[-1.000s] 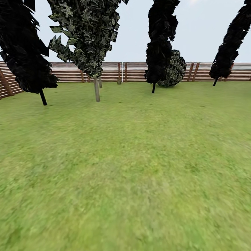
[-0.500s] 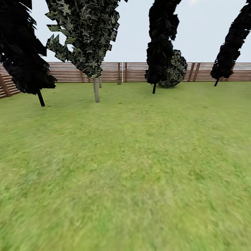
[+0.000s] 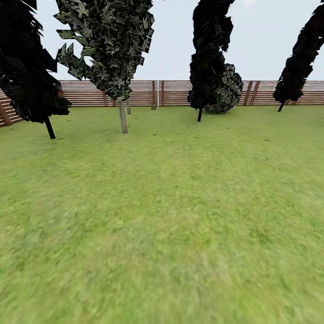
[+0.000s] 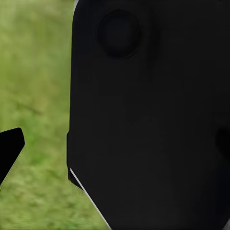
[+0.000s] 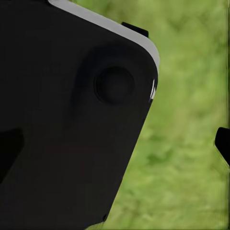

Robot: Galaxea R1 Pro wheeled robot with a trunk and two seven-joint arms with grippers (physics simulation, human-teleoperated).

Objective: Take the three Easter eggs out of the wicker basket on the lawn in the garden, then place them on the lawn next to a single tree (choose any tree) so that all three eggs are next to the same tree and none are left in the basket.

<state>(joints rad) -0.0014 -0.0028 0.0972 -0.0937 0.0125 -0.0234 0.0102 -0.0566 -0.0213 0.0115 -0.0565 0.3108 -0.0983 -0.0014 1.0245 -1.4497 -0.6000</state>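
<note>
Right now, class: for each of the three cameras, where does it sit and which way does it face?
Head view: on the robot's head, facing forward over the green grass lawn to the pale-trunked tree and brown slatted fence.
Left wrist view: on the left arm, facing grass past a black robot part.
Right wrist view: the same, with black body.
Shared: the lawn.

No readable text showing, no labels, brands, numbers or signs appearing on anything near the fence [image 3: 180, 92]
</note>
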